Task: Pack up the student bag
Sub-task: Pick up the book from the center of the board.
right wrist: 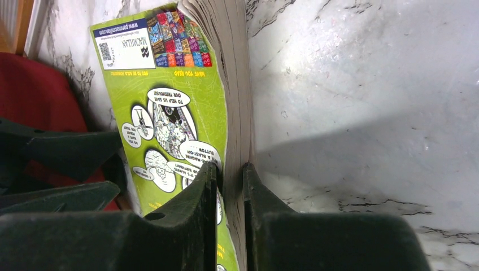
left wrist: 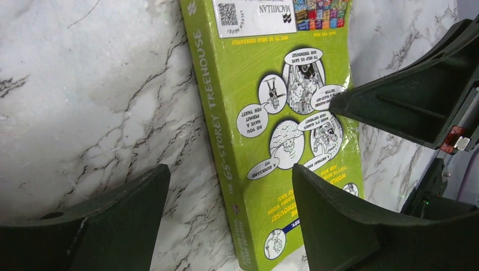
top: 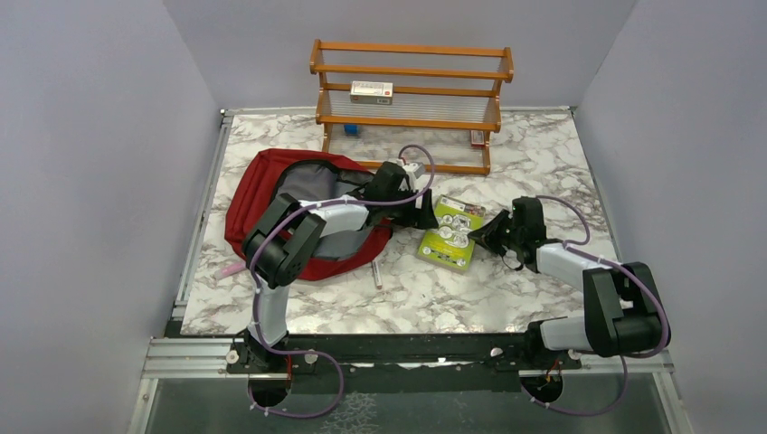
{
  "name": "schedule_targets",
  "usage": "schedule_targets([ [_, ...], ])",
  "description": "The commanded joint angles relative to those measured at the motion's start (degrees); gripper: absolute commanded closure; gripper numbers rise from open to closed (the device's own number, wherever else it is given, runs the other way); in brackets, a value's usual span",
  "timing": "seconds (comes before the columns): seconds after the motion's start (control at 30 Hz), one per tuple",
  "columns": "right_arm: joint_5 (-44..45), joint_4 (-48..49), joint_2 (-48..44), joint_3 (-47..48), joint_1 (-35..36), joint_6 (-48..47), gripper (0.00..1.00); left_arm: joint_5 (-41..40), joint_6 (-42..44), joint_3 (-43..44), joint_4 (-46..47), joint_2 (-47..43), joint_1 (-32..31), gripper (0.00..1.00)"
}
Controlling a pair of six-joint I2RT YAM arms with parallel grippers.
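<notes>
Our right pincer point(right wrist: 229, 175) is clamped on the page edge of the green book point(top: 449, 233) on the table point(top: 543, 163). Over the book's spine side, our left pincer point(left wrist: 229, 180) hovers wide open. Beyond, left of the book, the student bag point(top: 258, 194) lies unzipped, so we judge the packing barely begun, with the book not yet in.

The white, grey-veined marble worktop point(top: 506, 298) carries the dark red student bag point(top: 258, 185) on its left half and, just right of the bag, a lime-green paperback book point(top: 449, 237) with its spine edge down on the marble. A slim pale stick point(top: 376, 274) lies just in front of the bag and a pink object point(top: 231, 268) pokes out at the bag's near left corner. A wooden rack point(top: 407, 118) stands at the far edge, holding a small white box point(top: 372, 90) on its middle shelf.
</notes>
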Motion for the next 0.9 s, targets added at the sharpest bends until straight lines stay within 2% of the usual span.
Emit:
schedule_targets([
  [0.0, 7.29, -4.78, 2.72, -2.37, -0.01, -0.83, 0.98, 4.02, -2.79, -1.59, 3.51, -0.57, 1.12, 0.20],
  [0.17, 8.96, -5.18, 3.38, -2.70, -0.20, -0.38, 1.00, 6.50, -4.20, -2.32, 4.11, -0.54, 1.17, 0.19],
  [0.43, 10.43, -4.21, 2.93, -5.02, -1.37, 2.54, 1.00, 8.05, -10.95, -3.97, 5.77, 1.21, 1.01, 0.19],
  [0.67, 10.08, -3.51, 2.51, -5.54, -1.70, 2.60, 0.99, 10.35, -13.00, -2.96, 6.04, 3.70, -0.77, 0.19],
  [0.87, 8.98, -2.54, 2.44, -5.63, -1.70, 2.60, 1.00, 14.26, -15.33, -2.71, 9.89, 5.76, -2.48, 0.19],
])
